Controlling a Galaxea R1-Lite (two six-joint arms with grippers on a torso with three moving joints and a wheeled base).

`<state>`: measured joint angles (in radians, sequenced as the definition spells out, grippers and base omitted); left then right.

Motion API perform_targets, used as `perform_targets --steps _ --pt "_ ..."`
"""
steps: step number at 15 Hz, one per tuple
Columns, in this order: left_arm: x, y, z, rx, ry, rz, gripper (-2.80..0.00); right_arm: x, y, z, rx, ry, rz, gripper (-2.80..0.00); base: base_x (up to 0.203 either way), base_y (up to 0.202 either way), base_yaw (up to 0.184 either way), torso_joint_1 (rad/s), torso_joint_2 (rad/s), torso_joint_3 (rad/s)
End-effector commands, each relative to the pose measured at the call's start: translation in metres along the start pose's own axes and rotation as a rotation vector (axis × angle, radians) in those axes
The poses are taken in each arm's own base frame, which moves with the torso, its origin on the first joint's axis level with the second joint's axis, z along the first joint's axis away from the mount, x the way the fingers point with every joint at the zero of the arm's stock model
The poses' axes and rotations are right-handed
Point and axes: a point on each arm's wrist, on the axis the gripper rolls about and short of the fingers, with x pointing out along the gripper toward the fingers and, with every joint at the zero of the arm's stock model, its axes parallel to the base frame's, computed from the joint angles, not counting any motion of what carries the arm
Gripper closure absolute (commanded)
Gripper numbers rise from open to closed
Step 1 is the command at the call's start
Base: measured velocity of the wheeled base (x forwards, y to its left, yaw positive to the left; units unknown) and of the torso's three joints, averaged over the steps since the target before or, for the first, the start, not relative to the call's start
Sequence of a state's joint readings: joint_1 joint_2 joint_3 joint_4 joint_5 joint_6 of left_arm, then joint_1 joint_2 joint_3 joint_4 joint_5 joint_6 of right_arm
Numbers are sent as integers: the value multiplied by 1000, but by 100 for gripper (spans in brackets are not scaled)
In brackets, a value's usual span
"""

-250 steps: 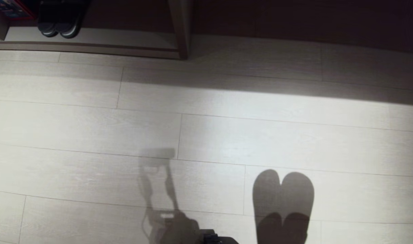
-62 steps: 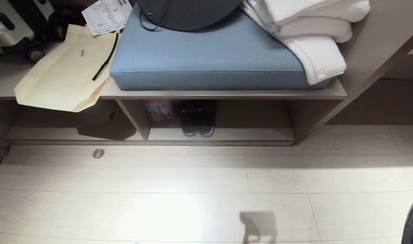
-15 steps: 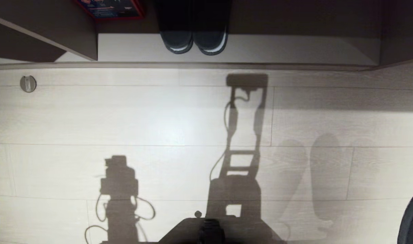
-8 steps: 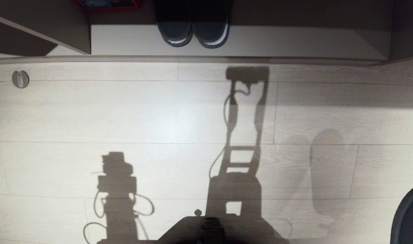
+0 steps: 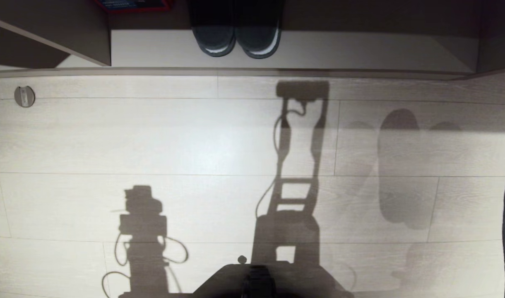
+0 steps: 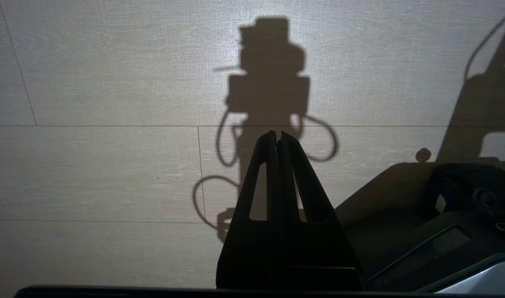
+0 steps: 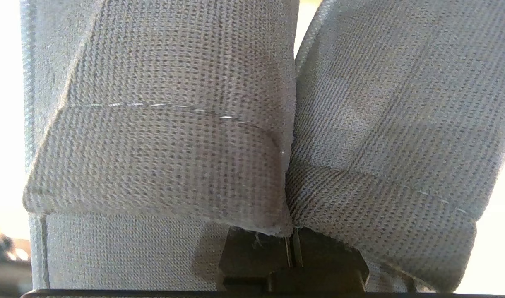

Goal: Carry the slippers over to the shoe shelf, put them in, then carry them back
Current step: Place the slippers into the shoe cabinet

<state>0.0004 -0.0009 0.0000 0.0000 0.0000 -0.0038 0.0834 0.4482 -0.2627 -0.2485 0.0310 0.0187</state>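
A domestic entrance area, perhaps a home hallway or a hotel room, is suggested. The floor point(image 5: 153, 136) is laid with pale wood-look planks. Along its far edge a low shoe shelf point(image 5: 360, 54) of beige laminate with an upright divider point(image 5: 91, 45) is set, and a dark closed-toe pair of slippers with white sole rims point(image 5: 236, 39) is kept in it. A small round metal doorstop point(image 5: 24, 96), as it seems, is fixed to the floor.

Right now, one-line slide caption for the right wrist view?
Right tool shut on the slippers, their straps side by side filling the view.
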Motion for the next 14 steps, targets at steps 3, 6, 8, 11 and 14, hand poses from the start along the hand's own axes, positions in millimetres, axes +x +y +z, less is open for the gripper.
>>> perform_targets --steps 3,6,8,11,14 --pt "0 0 0 -1 -1 0 0 86 2 18 -4 88 44 0 0 0 0 0 0 0" --pt "0 0 0 1 -1 1 0 143 5 37 -31 6 61 0 0 0 0 0 0 0" --pt "0 0 0 1 -1 0 0 172 7 59 -64 -96 86 0 0 0 0 0 0 0" --pt "0 0 0 1 0 0 0 202 9 82 -127 -180 104 0 0 0 0 0 0 0" --pt "0 0 0 1 -1 1 0 231 9 93 -156 -217 97 0 0 0 0 0 0 0"
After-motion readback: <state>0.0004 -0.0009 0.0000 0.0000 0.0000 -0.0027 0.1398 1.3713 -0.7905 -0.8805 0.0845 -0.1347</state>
